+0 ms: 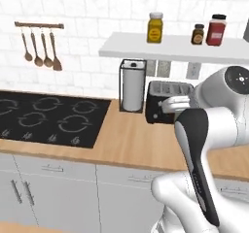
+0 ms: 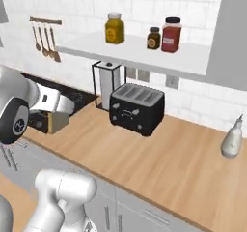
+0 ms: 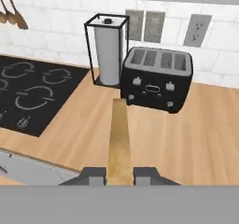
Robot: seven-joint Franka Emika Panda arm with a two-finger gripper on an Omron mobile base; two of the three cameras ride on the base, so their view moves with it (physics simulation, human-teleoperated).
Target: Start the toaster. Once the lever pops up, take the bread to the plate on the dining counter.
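The gripper (image 3: 119, 175) pinches the bread (image 3: 119, 141) edge-on between its jaws, held above the front edge of the worktop (image 3: 196, 139). The toaster (image 3: 157, 78) stands at the worktop's rear edge, just beside the paper-towel holder (image 3: 108, 49). Open bare wood lies between the toaster and the front edge. In the left base view the arm hides much of the toaster. Jar labels on the shelf (image 2: 144, 54) are unreadable.
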